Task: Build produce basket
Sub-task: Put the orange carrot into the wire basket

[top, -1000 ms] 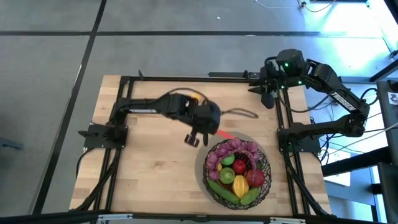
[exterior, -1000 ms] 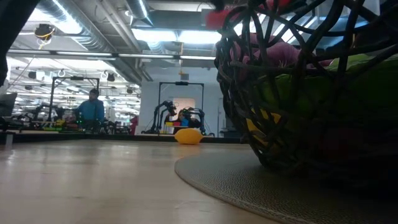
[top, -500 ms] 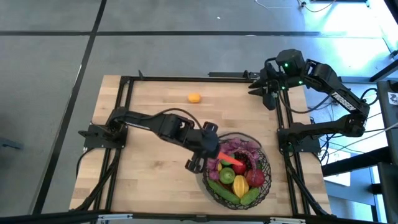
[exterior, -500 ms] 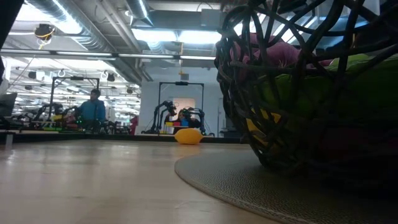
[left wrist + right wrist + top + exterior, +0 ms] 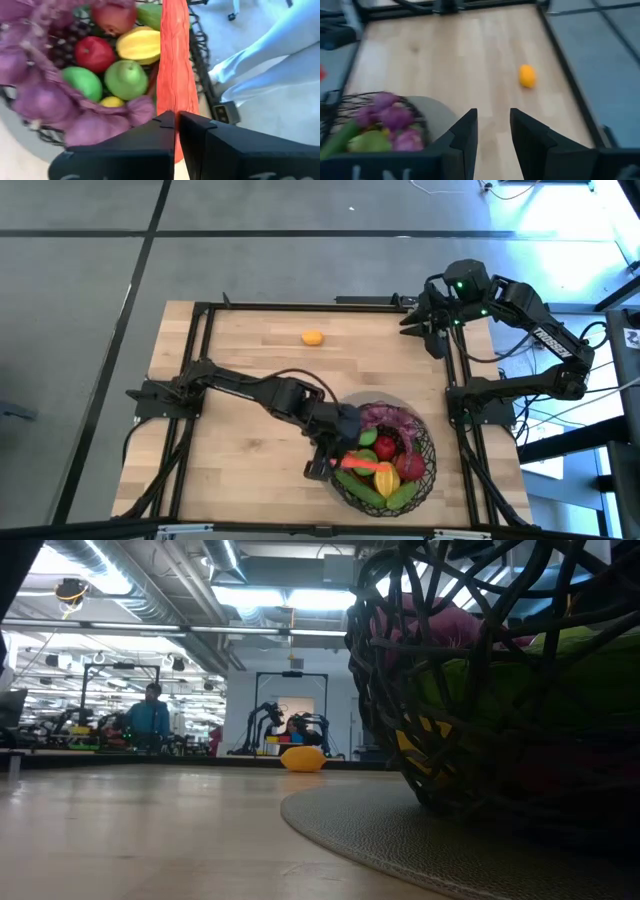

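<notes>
The basket (image 5: pixel 385 456), a round bowl of dark woven twigs, stands on a round grey mat near the table's near right and holds purple onions, green and red apples, a lemon and a cucumber. It fills the right of the low view (image 5: pixel 500 690). My left gripper (image 5: pixel 335 461) is at the basket's left rim, shut on an orange carrot (image 5: pixel 364 466) that reaches over the fruit. A yellow lemon (image 5: pixel 313 337) lies alone on the table toward the far edge. My right gripper (image 5: pixel 493 132) is open and empty, held high at the far right corner. My left gripper pinches the carrot between its two fingers near one end (image 5: pixel 174 109). The rest of the carrot (image 5: pixel 173 55) sticks out straight ahead of the fingertips, over the apples and lemon in the basket. Whether the carrot touches the fruit, I cannot tell.
The round mat (image 5: pixel 390 830) spreads out under the basket. A black frame (image 5: pixel 205 310) runs around the table's edges. The lone lemon also shows in the right wrist view (image 5: pixel 527 76) and in the low view (image 5: pixel 302 759). A person stands in the room far behind the table.
My left gripper has carried the carrot from the middle of the table toward the near edge, to over the basket's left rim. The lone lemon, covered by the arm a second ago, now shows.
</notes>
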Robot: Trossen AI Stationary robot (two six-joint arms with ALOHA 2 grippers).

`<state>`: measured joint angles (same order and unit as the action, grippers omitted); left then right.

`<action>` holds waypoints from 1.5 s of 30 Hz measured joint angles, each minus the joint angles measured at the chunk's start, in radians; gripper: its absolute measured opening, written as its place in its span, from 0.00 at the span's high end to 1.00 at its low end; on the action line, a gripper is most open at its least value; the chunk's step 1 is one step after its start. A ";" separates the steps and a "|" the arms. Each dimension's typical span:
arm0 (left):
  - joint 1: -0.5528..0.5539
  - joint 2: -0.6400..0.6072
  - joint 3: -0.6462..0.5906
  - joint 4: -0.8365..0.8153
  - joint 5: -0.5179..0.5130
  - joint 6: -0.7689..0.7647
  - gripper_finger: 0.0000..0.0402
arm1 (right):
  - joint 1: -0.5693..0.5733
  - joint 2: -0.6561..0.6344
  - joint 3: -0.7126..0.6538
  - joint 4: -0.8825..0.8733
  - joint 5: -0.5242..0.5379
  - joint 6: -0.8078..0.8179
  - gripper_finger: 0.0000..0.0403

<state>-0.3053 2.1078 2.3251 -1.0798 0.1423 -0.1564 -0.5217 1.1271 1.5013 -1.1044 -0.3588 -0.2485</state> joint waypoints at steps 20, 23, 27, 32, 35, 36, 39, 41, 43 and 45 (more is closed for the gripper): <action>-0.016 0.183 0.002 0.161 0.141 0.082 1.00 | 0.097 -0.023 0.001 -0.176 -0.266 -0.082 0.72; -0.010 0.192 -0.002 0.133 0.134 0.089 1.00 | 0.111 -0.033 0.001 -0.177 -0.264 -0.078 0.72; -0.002 0.204 -0.001 0.133 0.111 0.102 1.00 | 0.116 -0.048 0.001 -0.177 -0.264 -0.078 0.72; -0.002 0.222 0.000 0.144 0.077 0.111 1.00 | 0.117 -0.063 0.001 -0.177 -0.263 -0.078 0.72; -0.003 0.224 0.000 0.147 0.076 0.112 1.00 | 0.117 -0.069 0.001 -0.177 -0.262 -0.077 0.72; -0.002 0.222 0.000 0.151 0.076 0.112 1.00 | 0.117 -0.070 0.001 -0.177 -0.262 -0.077 0.72; -0.002 0.222 0.000 0.151 0.052 0.113 1.00 | 0.117 -0.070 0.001 -0.177 -0.261 -0.077 0.72; -0.003 0.222 0.000 0.150 0.042 0.115 1.00 | 0.117 -0.070 0.001 -0.177 -0.261 -0.077 0.72; -0.002 0.222 0.000 0.151 0.041 0.115 1.00 | 0.117 -0.070 0.001 -0.177 -0.261 -0.077 0.72; -0.003 0.222 0.000 0.150 0.035 0.111 1.00 | 0.117 -0.070 0.001 -0.177 -0.261 -0.077 0.72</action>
<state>-0.3080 2.3295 2.3253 -0.9295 0.1772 -0.0457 -0.4049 1.0569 1.5021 -1.2816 -0.6193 -0.3260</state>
